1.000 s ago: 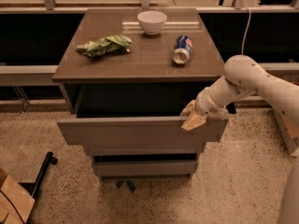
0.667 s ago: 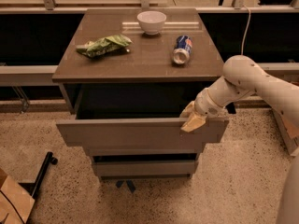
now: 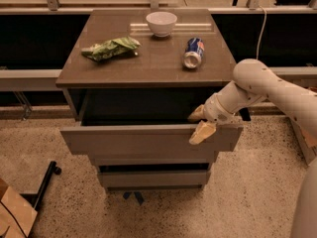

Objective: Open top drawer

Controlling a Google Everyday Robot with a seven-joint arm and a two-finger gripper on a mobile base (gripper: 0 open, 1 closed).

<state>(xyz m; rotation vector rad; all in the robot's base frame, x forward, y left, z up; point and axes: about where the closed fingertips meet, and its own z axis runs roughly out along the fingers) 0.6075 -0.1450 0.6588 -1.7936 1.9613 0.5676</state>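
- Camera view: the top drawer (image 3: 143,140) stands pulled out at frame centre, under the cabinet top (image 3: 148,71).
- The gripper (image 3: 199,123) sits at 3 o'clock on the drawer front, jaws wide open at its upper edge.
- On the cabinet top: white bowl (image 3: 161,23) at 12 o'clock, soda can (image 3: 193,53) at 2 o'clock, green bag (image 3: 112,48) at 10 o'clock.
- Nothing blocks the drawer front.

I count one top drawer (image 3: 133,140), two drawers (image 3: 153,178) below it, one bowl (image 3: 161,23), one can (image 3: 193,52) and one green bag (image 3: 111,48) on the tabletop (image 3: 153,68) above it, and my one tool (image 3: 194,129) open at its front.
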